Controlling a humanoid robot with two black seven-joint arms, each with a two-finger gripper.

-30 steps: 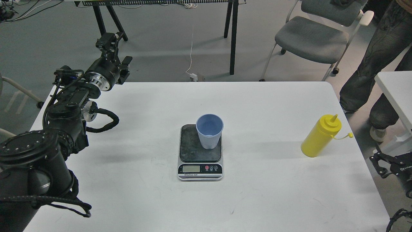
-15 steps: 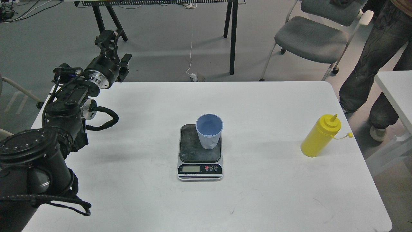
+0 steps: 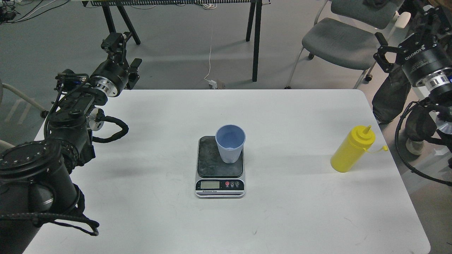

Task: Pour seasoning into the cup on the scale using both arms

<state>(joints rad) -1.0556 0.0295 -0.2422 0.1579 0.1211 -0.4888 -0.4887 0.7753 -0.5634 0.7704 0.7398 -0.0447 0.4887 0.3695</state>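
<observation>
Two black arms in view, one at each side of the white bench (image 3: 300,218). Left arm enters at the lower left, runs up along the left edge; its pincer (image 3: 113,41) sits beyond the far-left corner, above the floor, seen small and dark, so cannot tell whether spread or pressed together. Right arm enters at the right, off the bench past the far-right corner; its pincer (image 3: 429,14) is raised near the top of the view, fingers in full view against the grey chair, spread open. Neither pincer holds anything visible.

Scale (image 3: 219,165) sits mid-bench, display toward the near edge. Light-blue cup (image 3: 230,143) stands upright on the far-right part of its dark plate. Yellow seasoning bottle (image 3: 352,150) stands near the right edge, well apart from the scale, tip cap hanging off to its right. A grey chair (image 3: 339,42) stands on the floor beyond the far edge.
</observation>
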